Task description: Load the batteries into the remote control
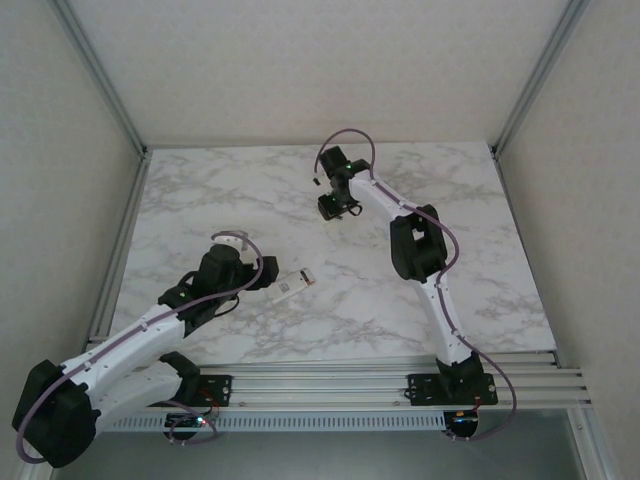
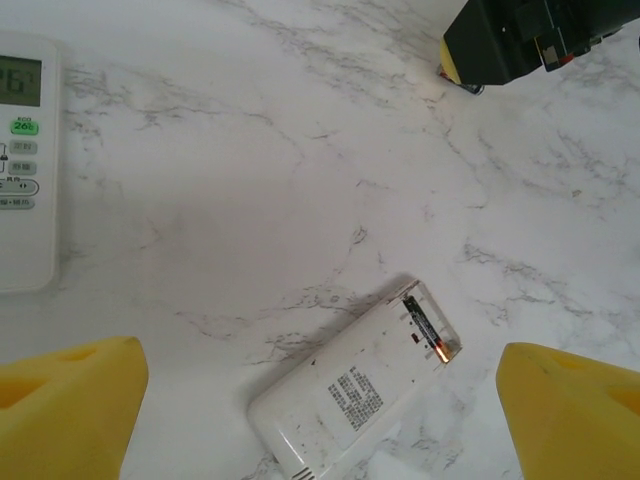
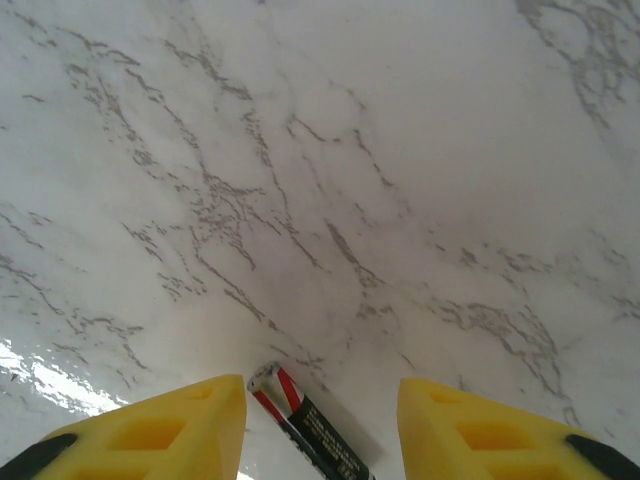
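A white remote control (image 2: 350,400) (image 1: 292,283) lies face down on the marble table, its battery compartment (image 2: 432,328) uncovered. One dark battery with a copper end (image 2: 428,328) sits in that compartment. My left gripper (image 2: 320,385) (image 1: 252,272) hovers open above the remote, its yellow fingers (image 2: 70,400) wide on both sides. Another battery (image 3: 305,420), black with red stripes, lies flat on the table between the open fingers of my right gripper (image 3: 320,400) (image 1: 335,207), closer to the left finger (image 3: 170,425) and apart from the right one.
A second white remote (image 2: 25,160), face up with a lit display, lies at the left edge of the left wrist view. My right gripper's black body (image 2: 520,40) shows at the top right of that view. Metal frame posts and walls border the table (image 1: 200,190).
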Motion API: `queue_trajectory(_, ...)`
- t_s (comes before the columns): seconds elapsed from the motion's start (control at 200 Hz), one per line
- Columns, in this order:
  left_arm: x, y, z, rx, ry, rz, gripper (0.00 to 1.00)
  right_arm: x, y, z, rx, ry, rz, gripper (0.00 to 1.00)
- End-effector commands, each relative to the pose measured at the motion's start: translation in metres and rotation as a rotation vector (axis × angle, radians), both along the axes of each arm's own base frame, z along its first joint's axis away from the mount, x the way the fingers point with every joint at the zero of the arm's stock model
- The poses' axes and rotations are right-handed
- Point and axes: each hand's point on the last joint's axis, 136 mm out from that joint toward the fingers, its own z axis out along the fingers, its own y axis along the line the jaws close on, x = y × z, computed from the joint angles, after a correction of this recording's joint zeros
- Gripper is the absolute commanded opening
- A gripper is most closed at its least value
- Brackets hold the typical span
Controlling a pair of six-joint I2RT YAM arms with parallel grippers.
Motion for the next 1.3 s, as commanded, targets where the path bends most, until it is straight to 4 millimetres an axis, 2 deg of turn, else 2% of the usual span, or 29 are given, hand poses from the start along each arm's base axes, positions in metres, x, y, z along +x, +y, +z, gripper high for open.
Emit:
queue_trajectory(0.0, 0.004, 0.001, -0.002, 0.004, 0.000, 0.011, 0.90, -0.007, -0.002, -0.009, -0.016, 0.056, 0.052, 0.40)
queue_trajectory(0.085, 0.005, -0.003, -0.001, -0.010, -0.003, -0.003, 0.91, -0.012, -0.001, -0.017, -0.007, 0.091, 0.051, 0.31)
queue_trajectory(0.18, 0.006, -0.004, -0.002, -0.016, 0.000, 0.001, 0.91, -0.014, -0.003, -0.024, -0.018, 0.106, 0.045, 0.16)
queue_trajectory(0.265, 0.007, -0.005, -0.005, -0.013, 0.011, 0.006, 0.92, -0.015, -0.005, -0.020, -0.026, 0.103, 0.042, 0.05)
queue_trajectory(0.345, 0.008, -0.006, -0.009, -0.006, 0.028, 0.005, 0.94, -0.016, -0.005, -0.001, -0.002, 0.086, 0.017, 0.00)
queue_trajectory(0.451, 0.009, -0.006, -0.012, -0.001, 0.049, 0.012, 0.95, -0.032, 0.006, 0.046, 0.171, 0.078, -0.080, 0.00)
queue_trajectory(0.556, 0.010, -0.007, -0.011, -0.012, 0.057, 0.020, 0.95, -0.071, 0.021, 0.078, 0.452, 0.090, -0.200, 0.00)
queue_trajectory(0.636, 0.011, -0.008, -0.008, -0.028, 0.058, 0.030, 0.95, -0.104, 0.025, 0.081, 0.525, 0.072, -0.232, 0.00)
queue_trajectory(0.776, 0.011, -0.005, -0.011, -0.028, 0.079, 0.054, 0.98, -0.150, 0.040, 0.074, 0.505, 0.065, -0.179, 0.00)
queue_trajectory(0.866, 0.010, -0.002, -0.015, -0.020, 0.095, 0.072, 1.00, -0.169, 0.054, 0.066, 0.495, 0.066, -0.131, 0.00)
queue_trajectory(0.896, 0.009, -0.002, -0.015, -0.022, 0.097, 0.076, 1.00, -0.169, 0.053, 0.063, 0.487, 0.058, -0.135, 0.00)
queue_trajectory(0.921, 0.009, -0.001, -0.015, -0.024, 0.098, 0.080, 0.99, -0.178, 0.062, 0.061, 0.482, 0.062, -0.111, 0.00)
queue_trajectory(1.126, 0.008, -0.001, -0.015, -0.045, 0.097, 0.089, 1.00, -0.184, 0.082, 0.042, 0.472, 0.072, -0.069, 0.00)
queue_trajectory(1.297, 0.008, 0.000, -0.013, -0.033, 0.099, 0.089, 1.00, -0.188, 0.084, 0.021, 0.426, 0.084, -0.050, 0.01)
